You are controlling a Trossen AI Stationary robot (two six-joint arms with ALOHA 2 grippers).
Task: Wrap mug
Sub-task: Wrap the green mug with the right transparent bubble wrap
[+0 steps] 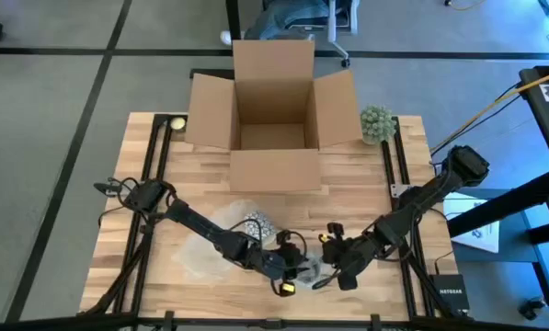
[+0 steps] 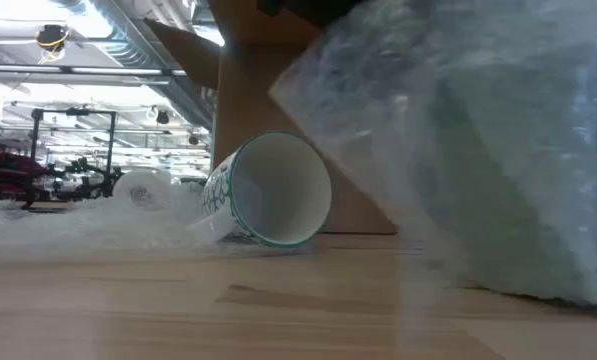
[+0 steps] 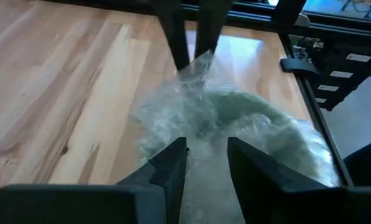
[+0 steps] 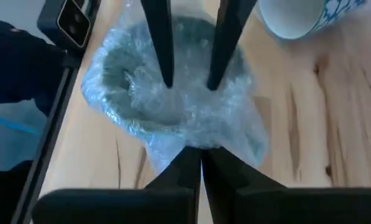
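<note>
High view shows an open cardboard box (image 1: 274, 110) at the far side of the wooden surface (image 1: 200, 198), its flaps spread out; the inside looks bare as far as can be seen. Near the front edge, the left end effector (image 1: 297, 272) and the right end effector (image 1: 334, 267) meet over a bundle of bubble wrap (image 4: 173, 99). In the right wrist view this wrap forms a round green-tinted shape, like a mug covered in the plastic, but what is inside cannot be told for sure. The right end effector has its fingers together, clamped on an edge of the wrap. The left end effector has its fingers a little apart, with wrap lying between them; whether they press it I cannot tell.

A second mug (image 2: 268, 190), white with a blue-green pattern, lies on its side just behind the bundle, its opening toward the low camera, unwrapped. In the low view the wrap fills the right half and hides both end effectors. More wrap (image 1: 200, 262) lies under the left arm. A small green plant (image 1: 377, 123) stands beside the box, and a roll (image 1: 176, 122) at the far left corner.
</note>
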